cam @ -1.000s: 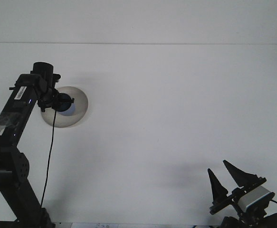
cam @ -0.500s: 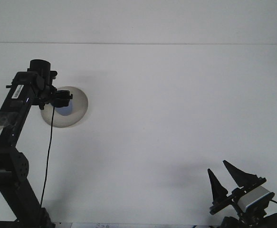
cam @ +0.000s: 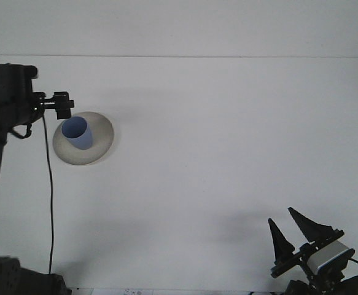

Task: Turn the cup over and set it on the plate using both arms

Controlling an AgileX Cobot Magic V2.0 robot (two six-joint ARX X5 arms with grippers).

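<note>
Jaws of the right gripper (cam: pixel 292 228), lower right of the frame, stand spread apart with nothing between them. Whether the left gripper (cam: pixel 63 105), at the upper left edge, is open or closed cannot be told; only a small dark part of it shows, just above the rim of the plate (cam: pixel 102 142). A blue cup (cam: pixel 78 133) stands upright, mouth up, on the plate's left half, free of both grippers, on the white table (cam: pixel 228 141).

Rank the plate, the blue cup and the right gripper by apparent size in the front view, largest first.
1. Right gripper, though nearness to the camera inflates it.
2. Plate, about as wide, so this order is unsure.
3. Blue cup, clearly smallest, standing on the plate.
</note>
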